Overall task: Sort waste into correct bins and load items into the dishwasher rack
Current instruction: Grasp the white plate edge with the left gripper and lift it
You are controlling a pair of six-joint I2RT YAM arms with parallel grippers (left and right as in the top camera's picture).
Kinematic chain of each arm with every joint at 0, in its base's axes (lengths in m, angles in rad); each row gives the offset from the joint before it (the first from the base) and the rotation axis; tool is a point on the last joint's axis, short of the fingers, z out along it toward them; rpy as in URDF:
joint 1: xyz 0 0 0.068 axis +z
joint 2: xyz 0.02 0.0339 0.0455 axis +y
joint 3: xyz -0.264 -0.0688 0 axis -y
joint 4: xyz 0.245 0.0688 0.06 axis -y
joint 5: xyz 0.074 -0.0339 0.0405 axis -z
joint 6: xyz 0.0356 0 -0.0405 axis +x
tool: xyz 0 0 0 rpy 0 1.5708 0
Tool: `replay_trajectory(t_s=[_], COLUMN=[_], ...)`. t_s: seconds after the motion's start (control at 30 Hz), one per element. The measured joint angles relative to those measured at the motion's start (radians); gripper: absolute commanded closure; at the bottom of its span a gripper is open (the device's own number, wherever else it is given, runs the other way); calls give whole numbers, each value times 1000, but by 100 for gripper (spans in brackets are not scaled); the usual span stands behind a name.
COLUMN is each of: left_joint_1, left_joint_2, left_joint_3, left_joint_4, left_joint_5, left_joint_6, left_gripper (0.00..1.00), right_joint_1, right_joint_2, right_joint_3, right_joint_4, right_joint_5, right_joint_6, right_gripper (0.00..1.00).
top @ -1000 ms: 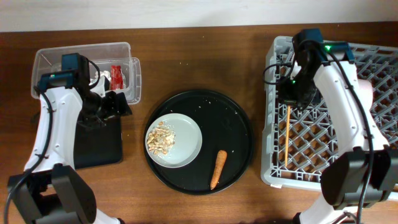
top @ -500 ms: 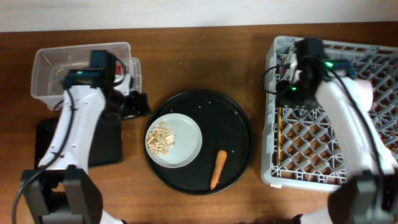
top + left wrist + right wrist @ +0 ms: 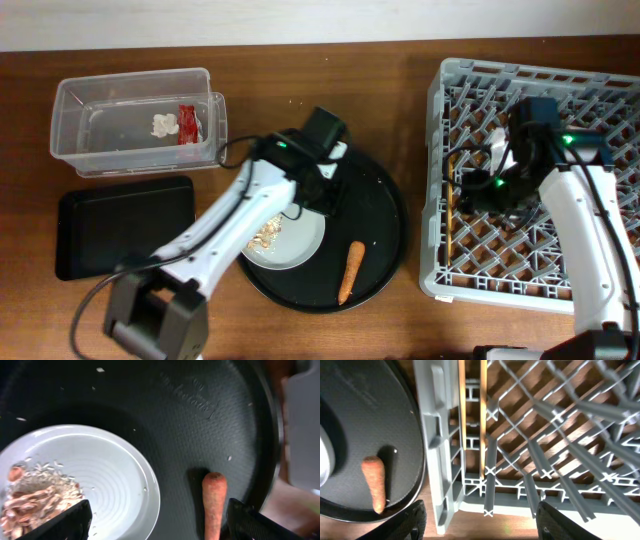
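Observation:
A clear tub at the back left holds a white tissue and a red wrapper. In front of it lies the shallow black tray. The pale plate carries beige scraps, and a carrot lies to its right. My left gripper hangs open above the gap between plate and carrot, holding nothing. My right gripper is open and empty over the grey rack. Two thin wooden sticks lie there side by side.
Plate and carrot rest on a big round black tray in the middle. The rack's upright pegs and left wall stand close under my right gripper. Bare wooden tabletop shows behind the round tray.
My left arm swung right from the tub and black tray to over the round tray. My right gripper opened and moved toward the rack's front; the sticks now lie free on the lattice.

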Motion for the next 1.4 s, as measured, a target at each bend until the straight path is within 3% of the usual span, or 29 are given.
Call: replay_trajectory(t_s=[0.3, 0.43, 0.6, 0.77, 0.93, 0.97, 1.07, 1.27, 1.4], left_joint_1=[-63, -63, -63, -63, -67, -71, -99, -111, -112], left_joint_2=[192, 235, 245, 245, 256, 267, 285, 281, 312], left_joint_3=[0, 0, -1, -2, -9, -9, -6, 4, 58], left_joint_4=[-39, -46, -32, -27, -12, -11, -15, -43, -143], left_joint_5=[-66, -69, -84, -94, -96, -96, -120, -170, -243], left_joint_6=[-124, -173, -219, -248, -262, -264, -275, -281, -280], left_gripper=[32, 50, 52, 63, 65, 70, 99, 100, 99], right_joint_1=[0, 0, 0, 0, 0, 0, 0, 0, 0], right_joint_2=[0, 0, 0, 0, 0, 0, 0, 0, 0], right_joint_3=[-14, -14, -14, -14, -14, -14, -14, -14, -14], right_joint_4=[7, 7, 7, 7, 7, 7, 6, 6, 7], right_joint_5=[-18, -18, -19, -23, -26, -26, -26, -26, -26], right_joint_6=[0, 0, 0, 0, 0, 0, 0, 0, 0], right_gripper=[30, 30, 30, 30, 30, 30, 31, 31, 31])
